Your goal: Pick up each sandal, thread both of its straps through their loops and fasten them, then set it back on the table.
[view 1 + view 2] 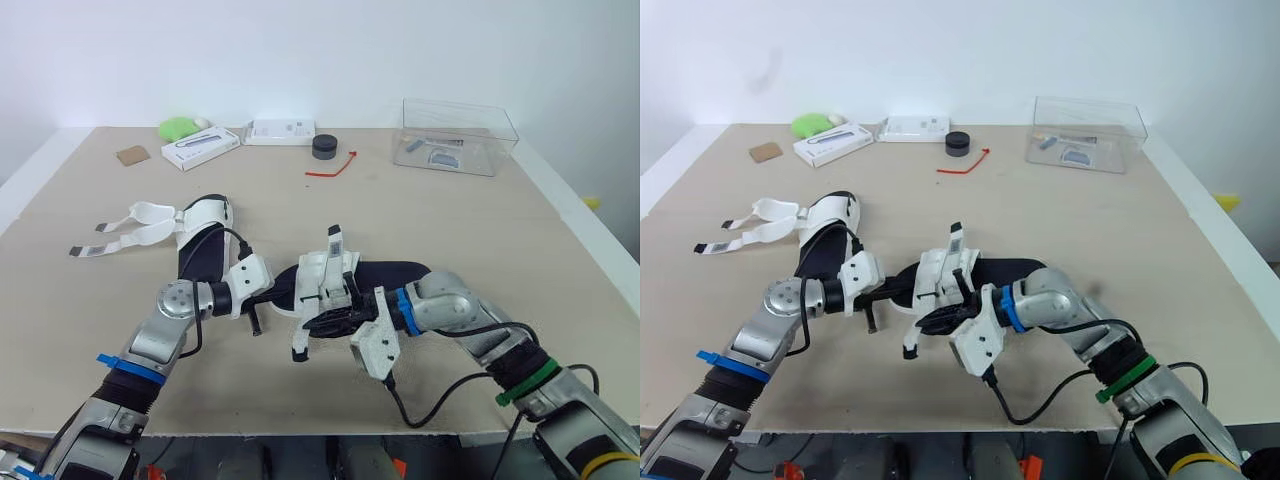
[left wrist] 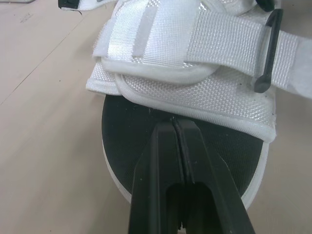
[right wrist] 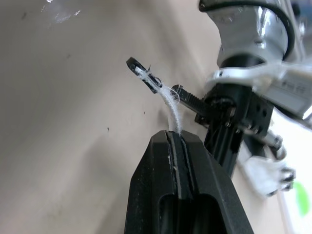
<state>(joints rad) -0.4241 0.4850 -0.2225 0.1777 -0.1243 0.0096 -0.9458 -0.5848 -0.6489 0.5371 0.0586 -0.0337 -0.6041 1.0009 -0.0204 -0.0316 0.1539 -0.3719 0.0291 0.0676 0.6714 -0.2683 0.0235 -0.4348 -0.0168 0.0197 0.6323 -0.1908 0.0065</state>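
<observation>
A white-strapped sandal with a black insole (image 1: 385, 272) lies mid-table, toe toward my left arm. My left gripper (image 2: 176, 130) is shut, empty, over the toe end of its insole, just below the white front strap (image 2: 204, 39). My right gripper (image 3: 174, 137) is shut on the thin end of a white strap (image 3: 169, 102) with a black tip, pulled down from that sandal's front (image 1: 300, 345). The second sandal (image 1: 203, 240) lies further back on the left, its two straps (image 1: 125, 232) spread loose on the table.
Along the far edge stand a clear plastic box (image 1: 455, 135), a black round puck (image 1: 324, 147), a red tie (image 1: 335, 165), two white boxes (image 1: 200, 148), a green object (image 1: 178, 127) and a brown card (image 1: 132, 155). The table's front edge (image 1: 300, 433) runs close below my arms.
</observation>
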